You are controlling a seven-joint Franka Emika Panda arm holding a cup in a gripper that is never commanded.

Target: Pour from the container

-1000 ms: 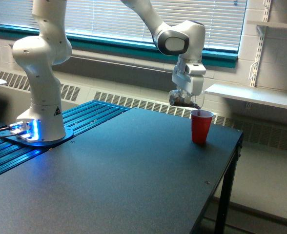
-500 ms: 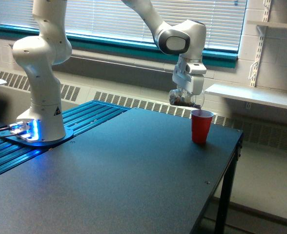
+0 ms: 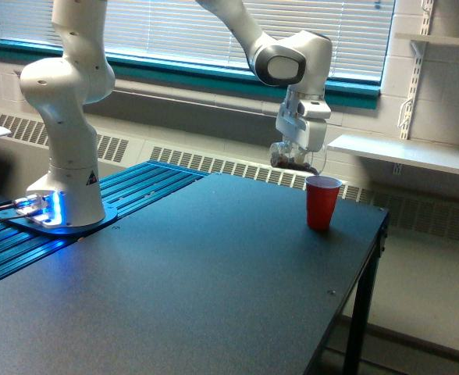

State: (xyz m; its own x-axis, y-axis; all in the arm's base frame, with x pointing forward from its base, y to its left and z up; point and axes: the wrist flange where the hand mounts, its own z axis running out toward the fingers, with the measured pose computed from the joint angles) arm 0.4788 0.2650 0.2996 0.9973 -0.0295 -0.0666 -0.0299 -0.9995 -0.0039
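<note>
Blue light glows at the foot of the white robot arm base on the exterior view's left, where it stands on a ribbed blue metal mounting plate beside the dark matte counter. Following the arm rightward, its white and grey wrist hangs over the far right part of the counter, and the gripper points sideways there. Its fingers pinch the small clear glass-like cup with dark brown granules inside, held on its side with its mouth turned toward the exterior view's right. Just below and to the right of that mouth stands the opaque red plastic cup, upright on the counter near its right edge; the two cups look apart, not touching.

Compared with a second ago, the gripper and the clear cup sit a shade higher, so the gap above the red cup's rim has grown slightly; the tilt looks much the same. No falling stream can be made out at this size. Brown granules still show inside the clear cup, so I judge the pour is either partway or pausing, and the small lift may mean the arm is beginning to draw back, though that is uncertain.
</note>
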